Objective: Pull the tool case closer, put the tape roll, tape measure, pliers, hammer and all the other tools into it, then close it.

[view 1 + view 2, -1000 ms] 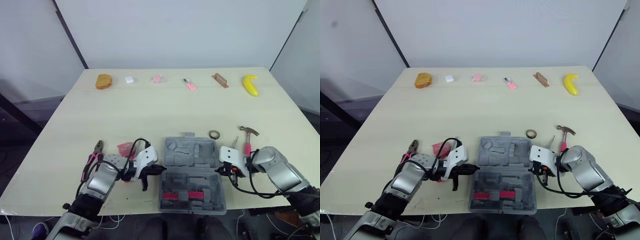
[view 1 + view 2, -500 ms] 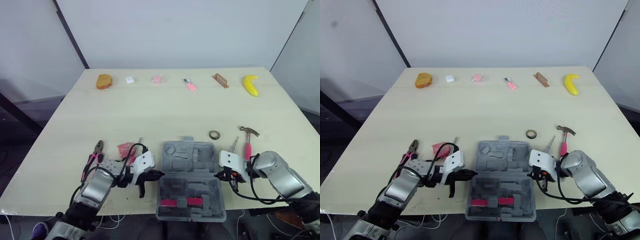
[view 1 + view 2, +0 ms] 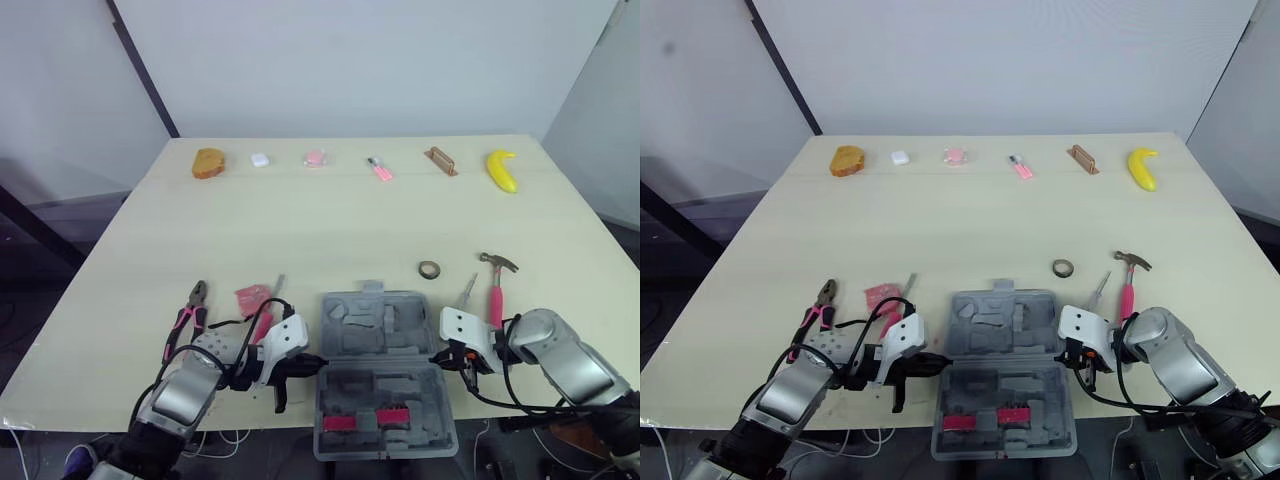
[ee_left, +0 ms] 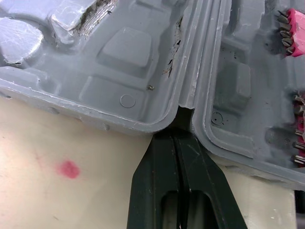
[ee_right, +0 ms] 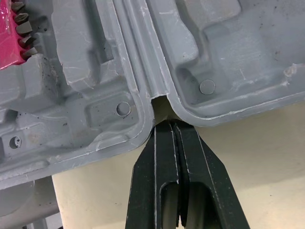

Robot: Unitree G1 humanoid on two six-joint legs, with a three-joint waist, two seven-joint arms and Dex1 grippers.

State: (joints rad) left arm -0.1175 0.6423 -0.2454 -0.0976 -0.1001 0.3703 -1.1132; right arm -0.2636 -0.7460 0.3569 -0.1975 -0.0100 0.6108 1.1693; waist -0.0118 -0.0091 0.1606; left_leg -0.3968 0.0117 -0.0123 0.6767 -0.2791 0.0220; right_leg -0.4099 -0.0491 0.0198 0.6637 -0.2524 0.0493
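The left end effector [image 4: 180, 137] and right end effector [image 5: 170, 128] are both closed, their tips partly hidden in the open tool case's [image 3: 385, 345] hinge notches. Its front rim overhangs the counter [image 3: 330, 220].

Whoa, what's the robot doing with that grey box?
It's dragging the open tool case toward itself. The left gripper and right gripper, both shut, are each poked into the hinge notch on one side of the case, which has slid nearer the front edge of the table in the last second. The pliers, hammer and tape roll lie on the table, not packed yet.
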